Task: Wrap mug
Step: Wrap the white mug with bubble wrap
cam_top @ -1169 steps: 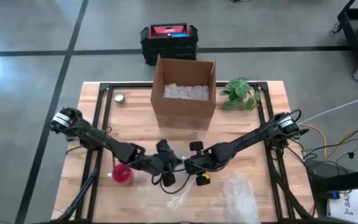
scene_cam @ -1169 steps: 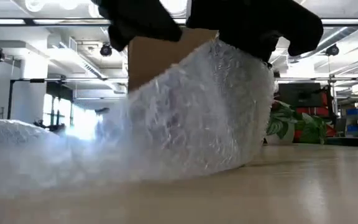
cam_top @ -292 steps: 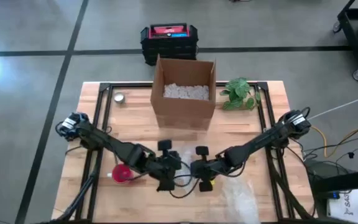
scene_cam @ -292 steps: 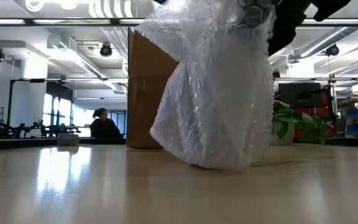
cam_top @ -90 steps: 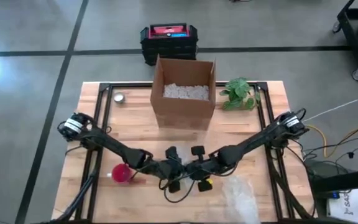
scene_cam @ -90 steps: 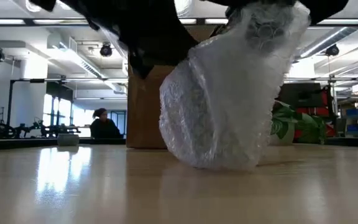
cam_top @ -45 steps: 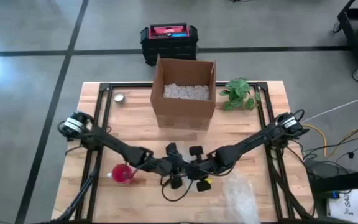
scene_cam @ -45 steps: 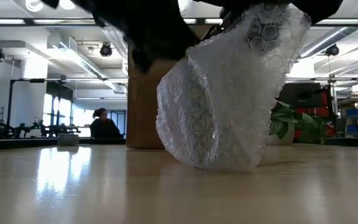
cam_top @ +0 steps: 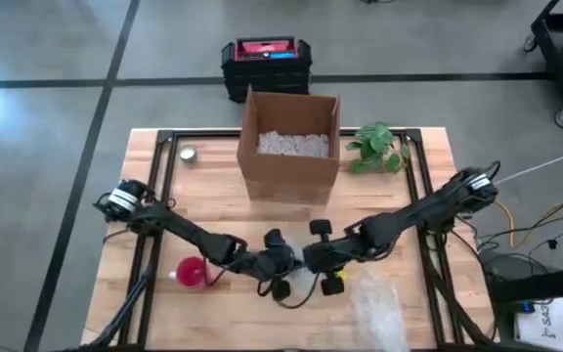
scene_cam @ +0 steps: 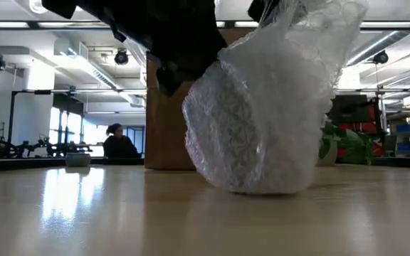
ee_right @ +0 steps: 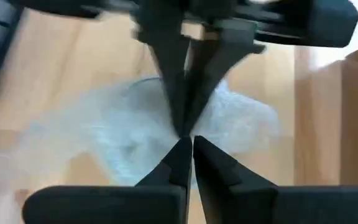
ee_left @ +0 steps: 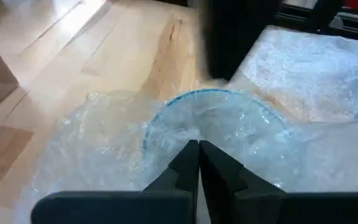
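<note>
The mug [ee_left: 216, 127], seen by its blue rim, sits inside a bundle of clear bubble wrap [scene_cam: 262, 121] whose bottom rests on the table, near the middle of its front half. My left gripper [cam_top: 280, 266] is shut on the wrap at the bundle's left. My right gripper [cam_top: 318, 256] is shut on the wrap from the right. In the wrist views the two grippers' tips [ee_right: 188, 144] nearly meet over the mug's mouth. My left gripper pinches a gathered fold of bubble wrap [ee_left: 194, 134] over the mug's rim between its two fingers, coming slanting down from the table's left. The wrap is bunched there. The bundle stays on the table. My right gripper pinches the gathered top of the wrap [ee_right: 185, 127] between its two fingers, slanting down from the table's right. In the low view that top [scene_cam: 326, 21] is drawn up and to the right above the bundle.
A red cup [cam_top: 192, 273] stands left of the bundle. A loose sheet of bubble wrap [cam_top: 374, 305] lies at the front right. An open cardboard box [cam_top: 289, 145] with white filling stands at the back, a green plant [cam_top: 377, 147] to its right, a small tin [cam_top: 188, 154] to its left.
Both grippers have gone a little toward the table's right edge, still shut on the wrap. The bundle's top has been pulled up and to the right, and the bundle has shifted slightly right while its bottom stays on the table.
</note>
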Controlling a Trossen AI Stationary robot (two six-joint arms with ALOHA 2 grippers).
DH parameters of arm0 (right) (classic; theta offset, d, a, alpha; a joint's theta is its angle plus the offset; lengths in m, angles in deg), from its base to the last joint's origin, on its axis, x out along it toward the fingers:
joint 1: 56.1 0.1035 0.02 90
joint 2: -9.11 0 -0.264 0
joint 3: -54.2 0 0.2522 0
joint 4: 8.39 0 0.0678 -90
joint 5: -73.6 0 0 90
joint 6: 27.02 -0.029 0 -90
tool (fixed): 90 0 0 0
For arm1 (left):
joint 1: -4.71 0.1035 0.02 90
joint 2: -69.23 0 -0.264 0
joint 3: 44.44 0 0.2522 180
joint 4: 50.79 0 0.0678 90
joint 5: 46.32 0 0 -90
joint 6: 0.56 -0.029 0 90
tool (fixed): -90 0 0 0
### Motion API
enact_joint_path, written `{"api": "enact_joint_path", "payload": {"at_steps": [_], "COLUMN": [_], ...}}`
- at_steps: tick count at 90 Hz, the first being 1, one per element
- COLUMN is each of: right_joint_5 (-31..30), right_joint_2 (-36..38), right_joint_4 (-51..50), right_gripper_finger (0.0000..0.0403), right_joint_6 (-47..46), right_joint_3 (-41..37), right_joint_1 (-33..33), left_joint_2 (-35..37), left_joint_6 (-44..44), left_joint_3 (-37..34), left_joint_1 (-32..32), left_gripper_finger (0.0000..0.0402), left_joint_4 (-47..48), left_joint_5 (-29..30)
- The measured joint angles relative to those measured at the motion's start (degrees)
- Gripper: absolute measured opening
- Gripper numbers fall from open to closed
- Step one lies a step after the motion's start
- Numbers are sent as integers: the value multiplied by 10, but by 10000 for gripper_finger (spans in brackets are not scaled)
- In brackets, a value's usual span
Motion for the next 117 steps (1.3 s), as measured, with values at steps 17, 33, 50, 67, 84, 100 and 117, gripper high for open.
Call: {"api": "enact_joint_path", "payload": {"at_steps": [17, 33, 50, 67, 84, 100, 117], "right_joint_5": [18, -35, -77, -37, 27, 52, 54], "right_joint_2": [-30, -75, -76, -84, -129, -148, -134], "right_joint_4": [77, 118, 42, 33, 41, 48, 52], "right_gripper_finger": [2, 2, 2, 2, 2, 2, 2], "right_joint_6": [-6, 2, 2, 6, 22, 35, 36], "right_joint_3": [-10, -9, -9, -18, -21, -20, -25], "right_joint_1": [51, 37, 10, -15, -35, -45, -47], "left_joint_2": [0, 0, -1, -1, -1, -1, 43], "left_joint_6": [0, 0, 0, 0, -2, -3, -3], "left_joint_3": [0, -1, -1, -1, -1, -3, -5], "left_joint_1": [1, 2, 1, 1, 0, 1, -7], "left_gripper_finger": [0, 0, 0, 0, 0, 0, 0], "left_joint_4": [-3, -3, -4, -6, -13, -26, 19], "left_joint_5": [0, 0, 1, -3, -7, -5, -15]}}
